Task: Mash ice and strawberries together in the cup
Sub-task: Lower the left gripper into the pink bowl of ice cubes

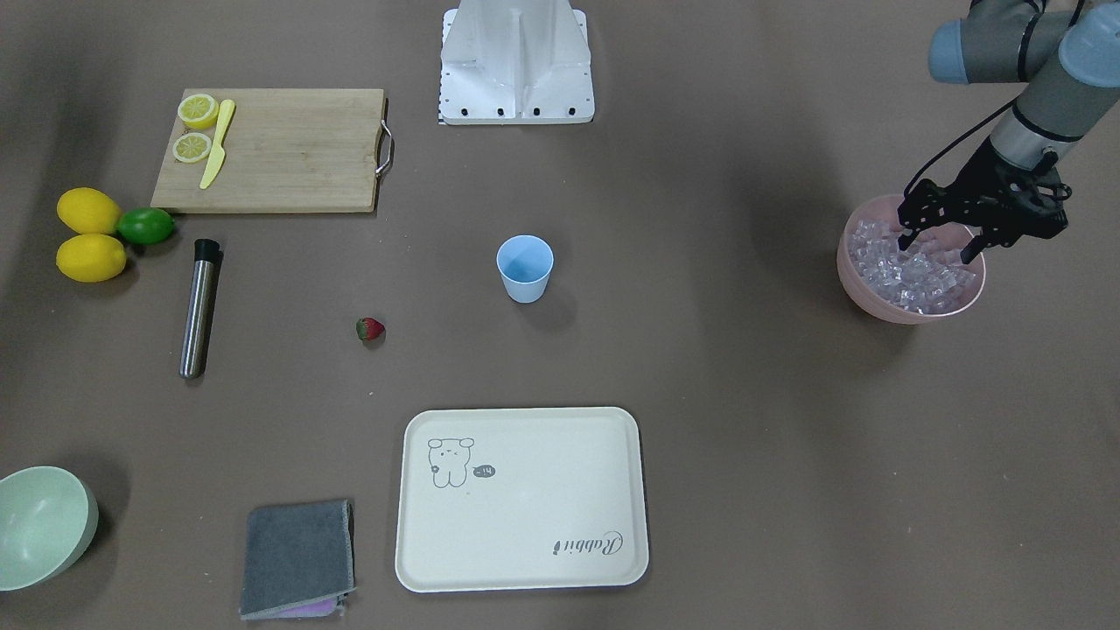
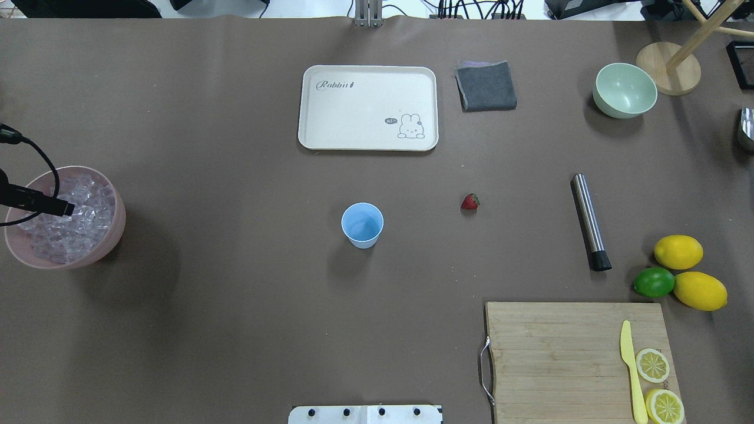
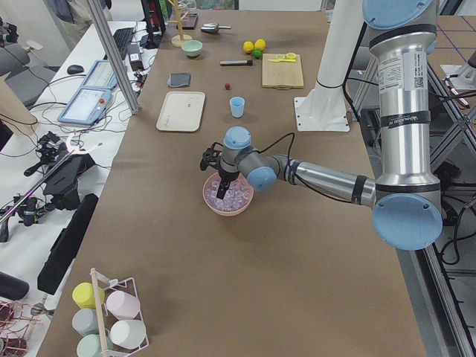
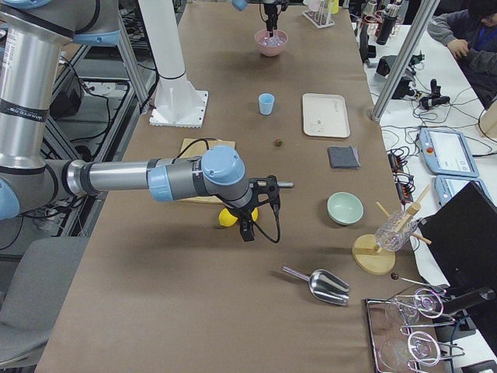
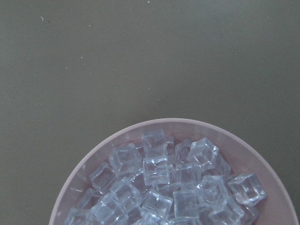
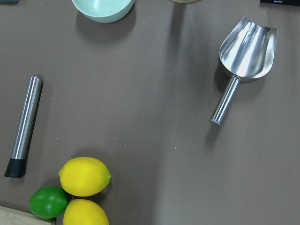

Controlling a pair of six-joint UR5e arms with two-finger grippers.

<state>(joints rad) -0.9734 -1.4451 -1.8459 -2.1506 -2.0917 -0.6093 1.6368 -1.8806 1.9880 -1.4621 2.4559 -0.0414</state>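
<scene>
Left claw (image 1: 939, 251), jaws apart, reaches the ice (image 1: 919, 273) in the pink bowl (image 1: 862, 293); right claw (image 4: 248, 227) grip: cannot tell.

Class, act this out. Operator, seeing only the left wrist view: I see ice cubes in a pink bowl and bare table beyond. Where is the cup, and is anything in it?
Observer: The cup stands upright mid-table and looks empty.
Operator: And the strawberry?
Observer: The strawberry lies on the table between the cup and a steel rod, touching neither.
Operator: Is my gripper open?
Observer: Yes, the left gripper is open, its fingers spread, tips down at the ice in the pink bowl.
</scene>
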